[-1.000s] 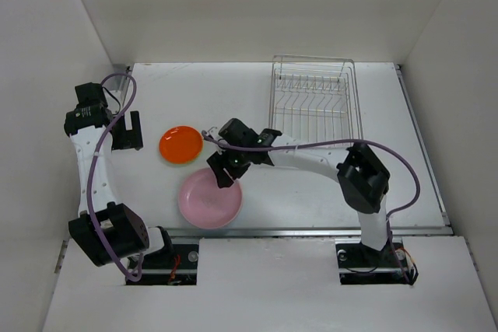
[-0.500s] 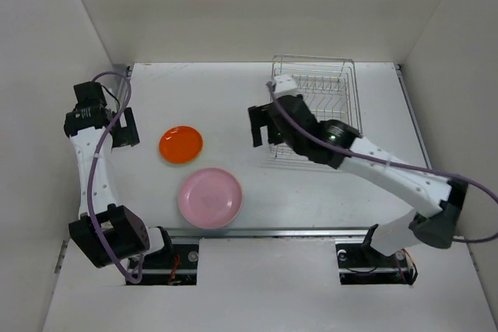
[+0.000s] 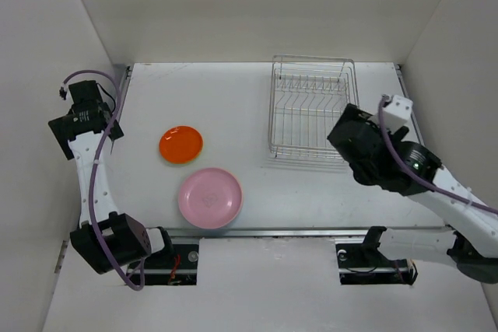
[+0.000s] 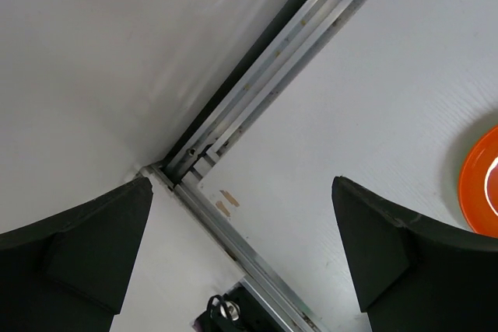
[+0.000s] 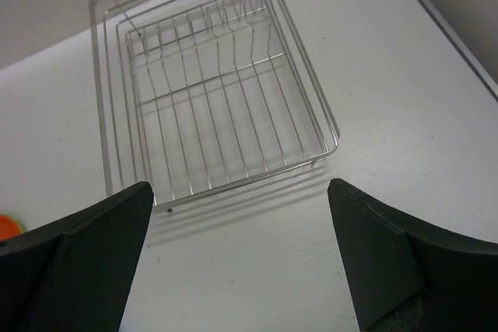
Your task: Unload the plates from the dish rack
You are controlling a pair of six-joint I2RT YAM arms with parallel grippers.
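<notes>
The silver wire dish rack (image 3: 311,106) stands at the back right of the table with no plate in it; it also shows in the right wrist view (image 5: 214,91). An orange-red plate (image 3: 180,144) and a larger pink plate (image 3: 209,197) lie flat on the table at the left. The orange-red plate's rim shows in the left wrist view (image 4: 482,192). No other plates are in view. My left gripper (image 4: 241,215) is open and empty over the table's left edge rail. My right gripper (image 5: 240,207) is open and empty, raised in front of the rack's near right corner.
White walls enclose the table on the left, back and right. A metal rail (image 4: 257,60) runs along the table's left edge. Bare table (image 3: 233,99) lies between the plates and the rack.
My right arm has swung from over the pink plate across to the right, ending in front of the rack. My left gripper has moved left toward the wall. The plates have not moved.
</notes>
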